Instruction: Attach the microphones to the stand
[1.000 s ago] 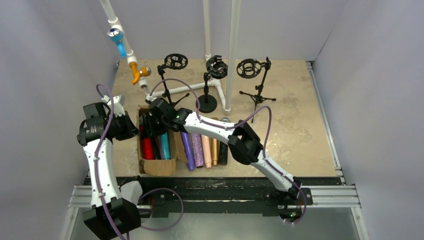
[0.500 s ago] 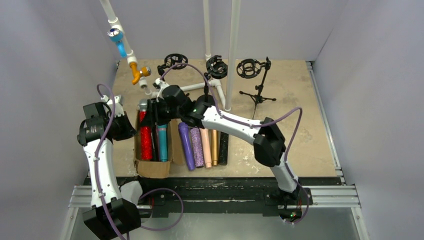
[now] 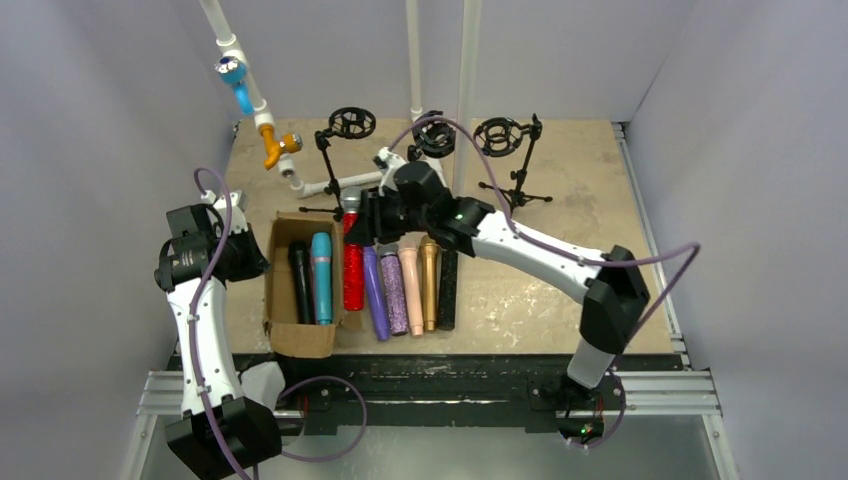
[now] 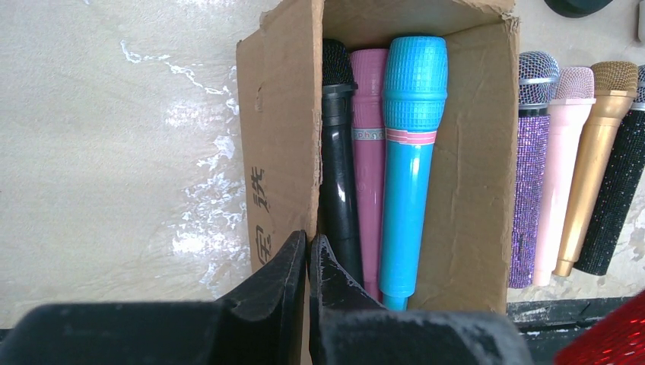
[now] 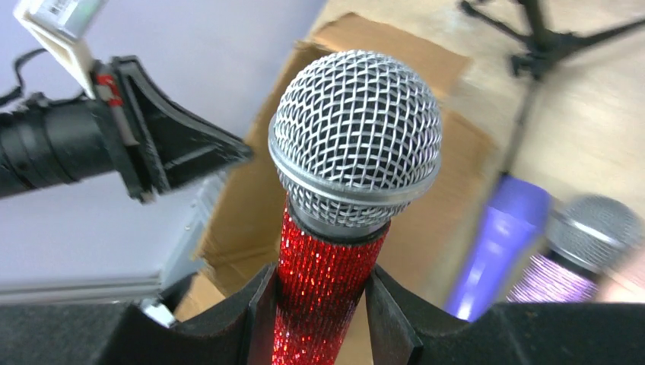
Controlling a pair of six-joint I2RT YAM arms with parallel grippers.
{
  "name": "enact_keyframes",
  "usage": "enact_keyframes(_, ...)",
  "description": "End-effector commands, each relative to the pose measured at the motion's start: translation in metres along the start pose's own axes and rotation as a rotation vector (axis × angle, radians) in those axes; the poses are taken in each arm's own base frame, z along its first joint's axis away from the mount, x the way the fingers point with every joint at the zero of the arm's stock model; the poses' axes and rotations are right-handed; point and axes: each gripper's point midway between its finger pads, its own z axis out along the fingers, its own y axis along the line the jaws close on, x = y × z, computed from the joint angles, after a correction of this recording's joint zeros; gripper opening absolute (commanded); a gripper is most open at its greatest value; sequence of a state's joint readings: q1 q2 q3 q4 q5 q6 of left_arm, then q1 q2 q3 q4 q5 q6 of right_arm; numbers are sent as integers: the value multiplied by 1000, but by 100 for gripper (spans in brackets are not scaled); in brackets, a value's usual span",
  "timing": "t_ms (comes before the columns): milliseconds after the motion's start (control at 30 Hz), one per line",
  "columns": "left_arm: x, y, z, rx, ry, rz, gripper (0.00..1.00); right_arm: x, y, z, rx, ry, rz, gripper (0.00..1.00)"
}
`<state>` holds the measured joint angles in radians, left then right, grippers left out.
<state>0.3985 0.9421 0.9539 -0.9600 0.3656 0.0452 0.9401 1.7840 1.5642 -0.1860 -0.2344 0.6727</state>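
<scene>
Right wrist: pincer (image 5: 319,287) clamps red microphone (image 5: 356,137).

The left arm (image 3: 200,335) and right arm (image 3: 535,255) are built from white link shells joined by bulky black joint housings. A thin purple cable (image 3: 191,305) is run along each in loose loops. The fingers (image 4: 278,285) are moulded in matt black, faintly grained plastic and tapered to wedge-shaped tips.

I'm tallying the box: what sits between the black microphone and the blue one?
A pink microphone lies between them in the cardboard box; the left wrist view shows it.
</scene>
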Motion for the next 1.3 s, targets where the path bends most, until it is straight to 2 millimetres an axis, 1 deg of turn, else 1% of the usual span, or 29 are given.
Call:
enact_keyframes(0,-21,-2,-5,2,-76,38,0,-2,-38,-76,122,-33,-44,0)
enact_keyframes(33,-21,-2,-5,5,-75,36,0,0,-51,-85,157,-37,-36,0)
enact_keyframes(67,-21,-3,-5,8,-75,35,0,5,-62,-102,191,-37,-26,0)
enact_keyframes(100,-22,-3,-5,11,-76,36,0,12,-76,-114,233,-34,-14,0)
enact_keyframes(133,-22,-3,-5,12,-76,36,0,25,-94,-123,282,-16,-2,0)
enact_keyframes(200,-23,-3,-5,11,-78,40,0,37,-125,-143,385,-10,14,0)
enact_keyframes(267,-23,-3,-4,12,-78,41,0,51,-156,-158,484,6,31,0)
enact_keyframes(333,-24,-4,-4,18,-77,41,0,62,-187,-169,577,27,51,0)
enact_keyframes(433,-24,-5,-3,24,-76,37,0,72,-218,-173,655,40,78,0)
enact_keyframes(600,-25,-7,-5,30,-80,36,0,77,-255,-164,754,56,91,0)
enact_keyframes(833,-24,-9,-7,39,-86,34,0,80,-283,-137,775,76,126,0)
enact_keyframes(967,-24,-10,-8,42,-86,30,0,83,-296,-127,785,76,159,5)
enact_keyframes(1033,-24,-11,-8,45,-87,31,0,84,-296,-122,769,75,173,17)
enact_keyframes(1133,-25,-11,-8,45,-89,30,0,83,-289,-117,726,75,187,36)
enact_keyframes(1267,-26,-11,-9,46,-91,31,0,72,-273,-118,668,49,179,49)
